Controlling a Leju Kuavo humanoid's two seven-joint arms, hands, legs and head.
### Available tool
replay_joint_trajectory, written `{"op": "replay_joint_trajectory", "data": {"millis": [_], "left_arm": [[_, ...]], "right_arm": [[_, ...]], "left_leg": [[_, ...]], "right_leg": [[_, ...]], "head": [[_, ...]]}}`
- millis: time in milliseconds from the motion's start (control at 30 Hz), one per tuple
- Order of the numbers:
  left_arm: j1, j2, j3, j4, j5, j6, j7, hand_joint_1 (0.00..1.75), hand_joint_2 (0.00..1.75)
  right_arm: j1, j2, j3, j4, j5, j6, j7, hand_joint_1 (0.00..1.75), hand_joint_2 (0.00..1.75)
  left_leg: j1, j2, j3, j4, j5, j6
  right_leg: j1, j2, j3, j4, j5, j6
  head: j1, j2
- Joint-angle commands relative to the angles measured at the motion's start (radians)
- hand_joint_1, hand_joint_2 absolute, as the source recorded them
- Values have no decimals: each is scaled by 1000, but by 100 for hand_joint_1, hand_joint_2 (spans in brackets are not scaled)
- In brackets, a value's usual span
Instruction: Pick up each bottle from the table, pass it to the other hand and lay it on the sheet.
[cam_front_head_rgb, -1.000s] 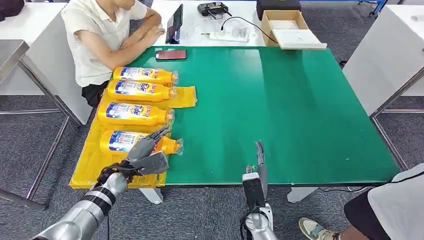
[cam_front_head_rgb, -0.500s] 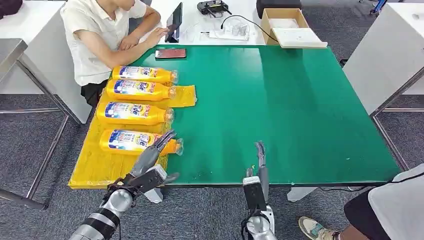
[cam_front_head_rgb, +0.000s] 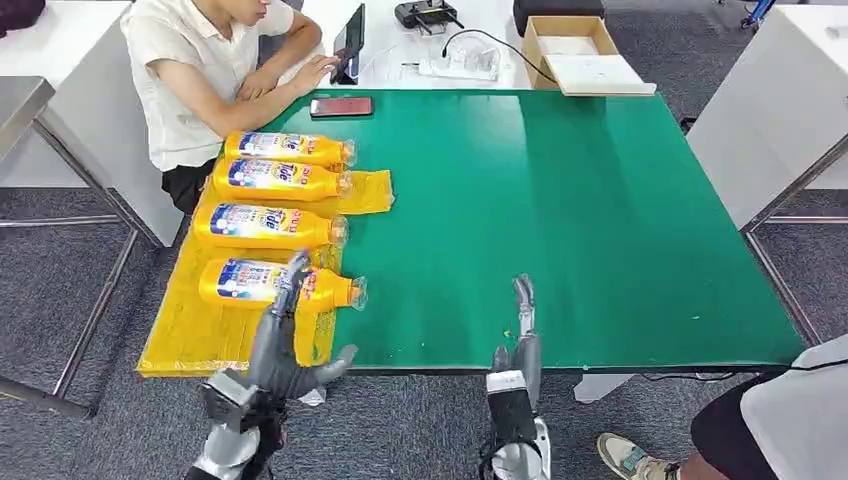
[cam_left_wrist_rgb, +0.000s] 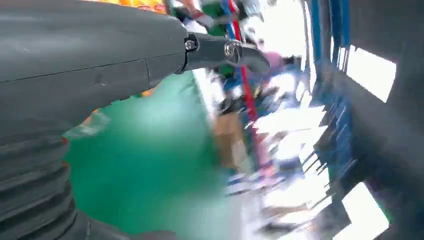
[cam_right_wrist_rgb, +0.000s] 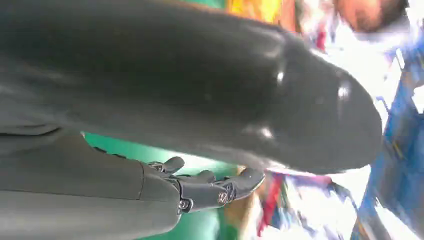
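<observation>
Hands both empty with fingers apart, four bottles flat on yellow sheet.

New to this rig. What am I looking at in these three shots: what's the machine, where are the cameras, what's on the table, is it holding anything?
It is a humanoid robot with two silver arms, each ending in a many-fingered hand. The wide shot comes from a camera high on its body, looking forward and down. The other two come from cameras at each wrist, close behind that hand; they are turned and blurred, so they show mostly grey hand cover.

In the head view, the left hand is at the table's near edge with fingers spread, holding nothing. The right hand is also at the near edge, fingers straight, empty.

On the green table lies a yellow sheet with four yellow bottles lying on their sides in a row. A phone lies at the far edge, beside a seated person. I see no bottle on the bare green.
</observation>
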Motion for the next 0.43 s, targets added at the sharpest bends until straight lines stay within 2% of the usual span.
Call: {"op": "replay_joint_trajectory", "data": {"millis": [33,67,100,133,167,233,300,400,433], "left_arm": [[23,-82,2,-131,112,39,55,0,175],[23,-83,6,-122,115,47,50,0,175],[35,-79,3,-124,122,55,51,0,175],[39,-76,-2,-123,124,54,52,0,175],[30,-56,-23,-103,129,60,59,0,175],[8,-50,-40,-49,150,62,48,0,175],[8,-60,-43,-13,159,78,54,0,175],[16,-63,-52,15,185,110,89,0,175],[19,-60,-58,21,188,109,90,0,175]], "right_arm": [[13,-9,91,-82,-81,-16,-31,0,0],[3,10,74,-44,-86,7,-31,0,0],[2,38,41,-3,-125,87,-31,0,0],[12,44,34,-31,-112,100,-31,0,0],[20,27,77,-77,-28,33,-31,0,0],[9,-28,187,-68,44,-67,-31,0,0],[12,-43,237,-63,50,-103,-31,0,0],[41,6,174,-69,151,-129,-31,0,0],[47,23,152,-73,180,-129,-31,0,0]], "left_leg": [[2,3,3,0,-2,-2],[1,3,3,0,-1,-1],[1,3,1,0,-1,-1],[1,3,2,0,-1,-1],[1,3,3,0,-2,-2],[1,4,4,0,-2,-2],[1,3,2,-1,-1,-1],[2,3,7,-2,-2,-3],[1,2,4,-2,-1,-2]], "right_leg": [[2,1,3,-1,-1,-2],[1,0,2,0,-1,-1],[1,0,1,0,-1,-2],[1,0,1,-1,0,-2],[2,1,3,0,-1,-2],[2,2,3,0,-1,-2],[1,0,1,-1,0,-1],[2,0,6,-2,-2,-3],[1,0,3,-1,-1,-2]], "head": [[0,0],[-1,0],[-1,0],[0,0],[0,0],[0,0],[-1,0],[0,0],[0,0]]}}
